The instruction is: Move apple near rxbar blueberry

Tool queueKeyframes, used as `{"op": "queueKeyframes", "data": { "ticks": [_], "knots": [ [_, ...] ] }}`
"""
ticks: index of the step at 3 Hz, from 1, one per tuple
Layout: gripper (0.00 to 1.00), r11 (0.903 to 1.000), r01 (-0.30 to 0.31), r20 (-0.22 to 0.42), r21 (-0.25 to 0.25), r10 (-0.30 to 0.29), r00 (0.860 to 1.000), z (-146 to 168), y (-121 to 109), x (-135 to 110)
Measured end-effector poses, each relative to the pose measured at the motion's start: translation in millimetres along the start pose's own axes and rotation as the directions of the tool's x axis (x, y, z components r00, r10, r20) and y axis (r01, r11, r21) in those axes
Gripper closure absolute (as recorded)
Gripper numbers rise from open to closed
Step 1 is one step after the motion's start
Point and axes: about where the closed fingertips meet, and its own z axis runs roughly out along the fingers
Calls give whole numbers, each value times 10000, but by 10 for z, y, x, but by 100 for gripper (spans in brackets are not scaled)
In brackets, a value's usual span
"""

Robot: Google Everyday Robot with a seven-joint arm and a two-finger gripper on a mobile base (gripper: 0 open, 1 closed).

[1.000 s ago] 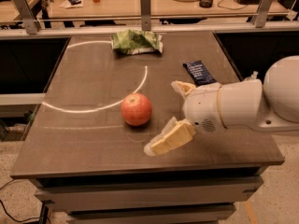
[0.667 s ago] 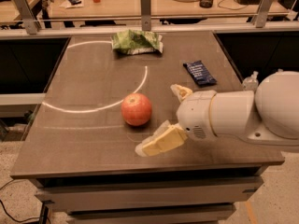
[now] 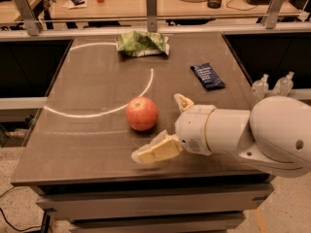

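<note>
The red-orange apple (image 3: pixel 142 113) sits on the dark table (image 3: pixel 92 96), just right of the white arc line. The rxbar blueberry (image 3: pixel 207 75), a flat navy bar, lies farther back and to the right, well apart from the apple. My gripper (image 3: pixel 167 125) reaches in from the right, close to the apple's right front side. It is open: one cream finger (image 3: pixel 154 150) lies low in front of the apple, the other finger (image 3: pixel 183 102) behind and to the right. The apple is not between them and is not held.
A wrinkly green-and-white snack bag (image 3: pixel 142 43) lies at the back middle of the table. Two clear bottles (image 3: pixel 272 85) stand off the table's right edge. My white arm (image 3: pixel 252 132) covers the front right corner. A cluttered desk stands behind.
My arm and gripper have moved left and a little forward, closer to the apple. The apple, bar and bag have not moved.
</note>
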Motion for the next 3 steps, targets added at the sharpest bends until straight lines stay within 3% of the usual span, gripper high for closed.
{"op": "queueKeyframes", "data": {
  "ticks": [3],
  "knots": [
    [0,9991,278,747,-309,-254,9969,340,-80,-251]
  ]
}}
